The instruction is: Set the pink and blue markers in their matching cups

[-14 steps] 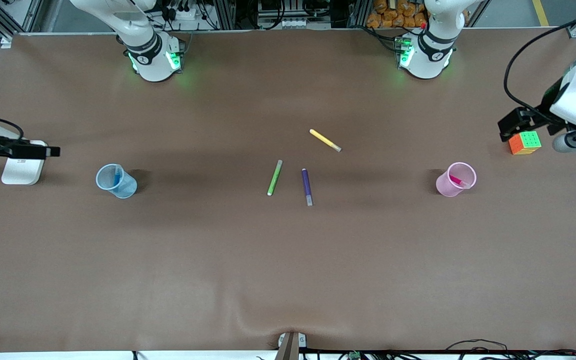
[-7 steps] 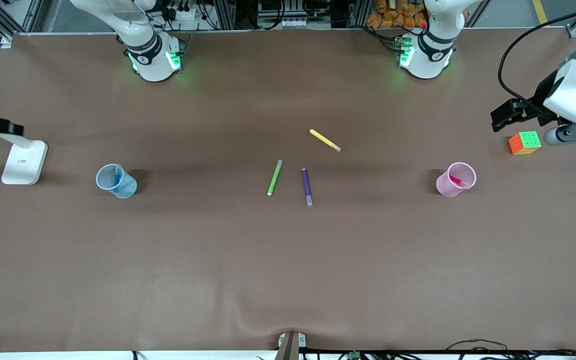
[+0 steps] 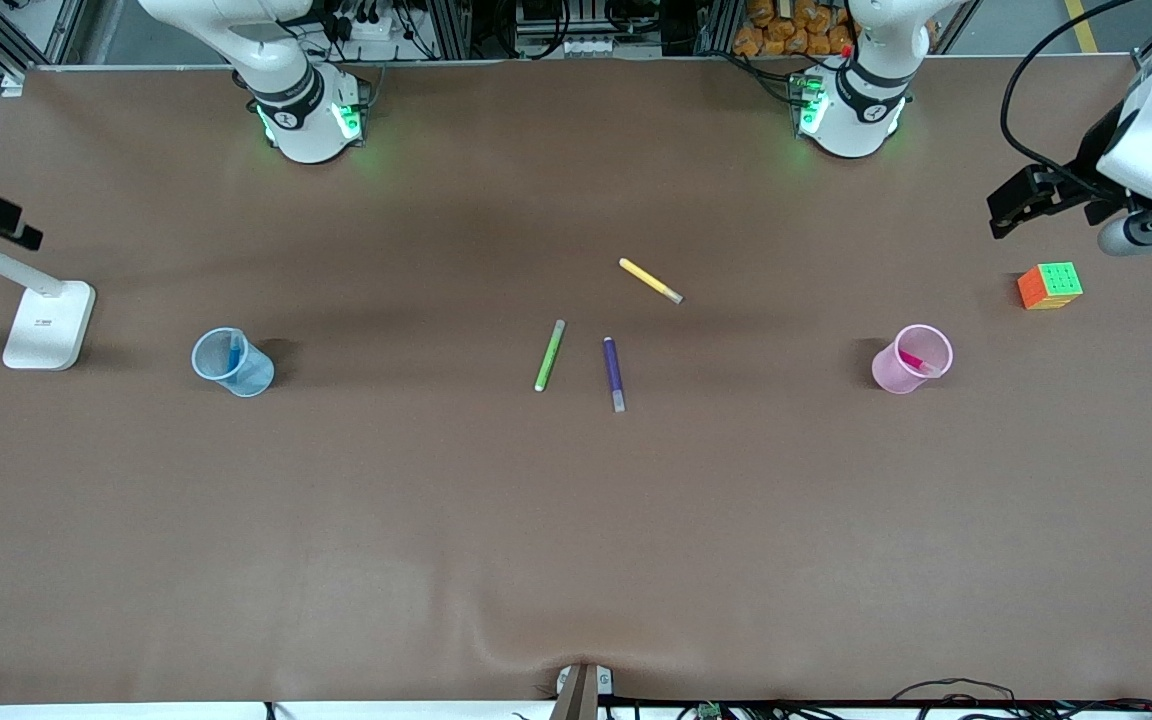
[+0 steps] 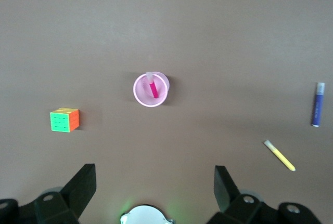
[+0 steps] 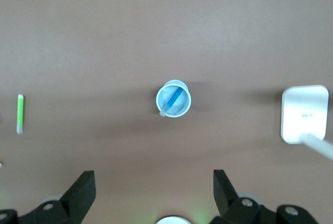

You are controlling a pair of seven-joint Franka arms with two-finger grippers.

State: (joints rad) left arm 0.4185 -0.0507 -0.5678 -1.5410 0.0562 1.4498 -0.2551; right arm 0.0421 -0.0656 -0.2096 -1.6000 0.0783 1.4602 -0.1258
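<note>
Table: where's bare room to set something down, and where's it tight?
Free: the wide strip of table nearer the front camera than every object, and the stretches between the blue cup and green marker, and between the purple marker and pink cup. Crowded: the middle, where those markers and the yellow marker lie.

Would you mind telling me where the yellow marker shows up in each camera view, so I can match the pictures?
Front view: the yellow marker lies mid-table, farther from the camera than the purple marker.
Left wrist view: the yellow marker lies apart from the pink cup.
Right wrist view: not in it.
Shared landmark: the purple marker lies beside it in both views that show it.
</note>
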